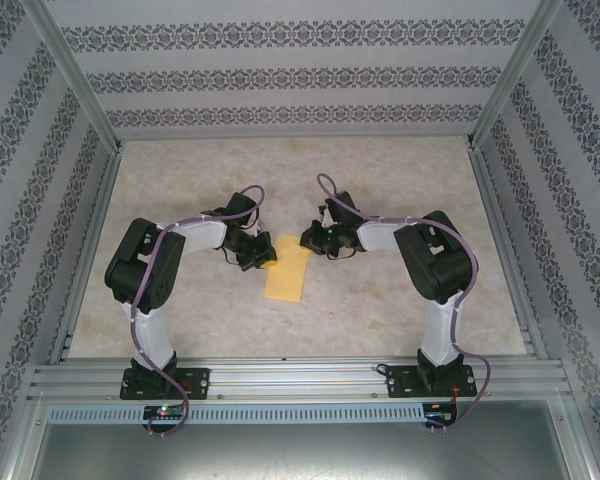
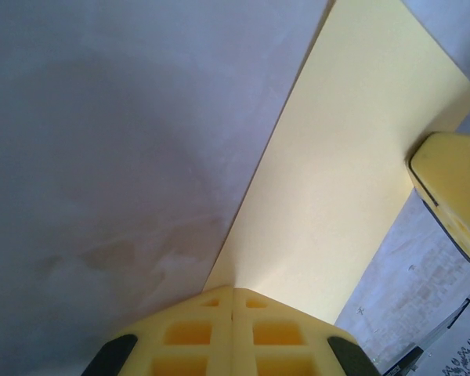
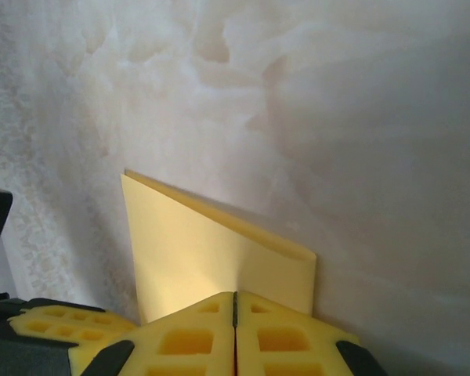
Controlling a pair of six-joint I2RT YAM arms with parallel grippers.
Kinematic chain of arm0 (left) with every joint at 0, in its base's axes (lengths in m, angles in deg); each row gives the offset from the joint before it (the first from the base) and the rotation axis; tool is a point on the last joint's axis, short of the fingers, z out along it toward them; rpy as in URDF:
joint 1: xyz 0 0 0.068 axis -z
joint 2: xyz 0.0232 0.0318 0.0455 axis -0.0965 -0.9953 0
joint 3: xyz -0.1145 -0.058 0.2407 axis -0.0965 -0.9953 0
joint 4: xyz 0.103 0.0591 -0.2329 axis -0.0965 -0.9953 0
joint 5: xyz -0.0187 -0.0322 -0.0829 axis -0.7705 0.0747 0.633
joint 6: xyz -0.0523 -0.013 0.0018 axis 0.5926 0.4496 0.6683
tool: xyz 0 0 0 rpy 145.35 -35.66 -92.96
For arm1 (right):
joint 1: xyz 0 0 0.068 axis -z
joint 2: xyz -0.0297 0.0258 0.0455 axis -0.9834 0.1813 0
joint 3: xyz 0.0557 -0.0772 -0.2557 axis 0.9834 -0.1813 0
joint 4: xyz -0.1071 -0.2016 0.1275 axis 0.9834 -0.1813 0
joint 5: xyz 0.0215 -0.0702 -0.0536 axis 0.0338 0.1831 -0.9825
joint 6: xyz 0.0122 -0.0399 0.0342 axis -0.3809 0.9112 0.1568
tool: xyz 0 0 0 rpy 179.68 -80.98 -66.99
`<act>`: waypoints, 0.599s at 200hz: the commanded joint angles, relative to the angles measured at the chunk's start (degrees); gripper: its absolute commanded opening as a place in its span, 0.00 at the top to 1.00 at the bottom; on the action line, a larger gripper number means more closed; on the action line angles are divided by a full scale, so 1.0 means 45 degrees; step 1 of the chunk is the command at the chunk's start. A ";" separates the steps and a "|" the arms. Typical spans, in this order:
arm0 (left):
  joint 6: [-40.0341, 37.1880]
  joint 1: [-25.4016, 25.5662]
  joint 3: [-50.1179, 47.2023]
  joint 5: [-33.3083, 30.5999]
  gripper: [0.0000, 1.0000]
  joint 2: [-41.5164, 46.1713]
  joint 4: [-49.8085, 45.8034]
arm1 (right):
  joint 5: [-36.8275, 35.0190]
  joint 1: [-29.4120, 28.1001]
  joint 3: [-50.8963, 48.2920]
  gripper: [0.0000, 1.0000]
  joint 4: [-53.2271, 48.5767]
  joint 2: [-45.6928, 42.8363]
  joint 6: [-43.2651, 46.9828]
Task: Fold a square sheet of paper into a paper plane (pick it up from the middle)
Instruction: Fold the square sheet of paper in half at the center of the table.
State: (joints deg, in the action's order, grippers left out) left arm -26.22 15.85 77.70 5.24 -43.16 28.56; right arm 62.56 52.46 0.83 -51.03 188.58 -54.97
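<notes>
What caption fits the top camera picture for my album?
The left hand pinches the left edge and the right hand a far corner of the folded yellow paper.

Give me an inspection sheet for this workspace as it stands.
Surface: pale marbled table.
Job's things: yellow sheet of paper, folded to a rectangle, between the grippers.
Clutter: nothing seen.
Grippers: left gripper and right gripper are each shut on an edge of the sheet.
Cables: purple cables run along both arms, off the paper.
Surroundings: patterned walls, metal frame.
</notes>
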 commanded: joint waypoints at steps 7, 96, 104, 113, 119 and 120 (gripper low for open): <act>-0.0215 0.0120 -0.0093 -0.0942 1.00 -0.0423 -0.1344 | 0.0086 0.0228 0.0744 0.91 -0.0466 -0.0880 0.0425; -0.0207 0.0119 -0.0129 -0.0889 1.00 -0.0408 -0.1317 | -0.0089 0.0447 0.0971 0.91 -0.0740 0.1097 0.0170; -0.0214 0.0132 -0.0120 -0.0908 1.00 -0.0421 -0.1324 | -0.0082 0.0454 0.0961 0.91 -0.0710 0.1150 0.0164; -0.0230 0.0139 -0.0120 -0.0916 1.00 -0.0415 -0.1331 | -0.0027 0.0462 0.0990 0.91 -0.0691 0.1128 0.0138; -0.0234 0.0130 -0.0118 -0.0925 1.00 -0.0397 -0.1344 | 0.0012 0.0473 0.1028 0.91 -0.0721 0.1038 0.0155; -0.0234 0.0130 -0.0124 -0.0926 1.00 -0.0400 -0.1344 | 0.0015 0.0473 0.1045 0.91 -0.0736 0.1019 0.0160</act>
State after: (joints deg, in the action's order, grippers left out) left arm -26.22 15.85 77.81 5.24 -43.16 28.28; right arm 63.45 54.61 4.83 -52.30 192.01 -54.93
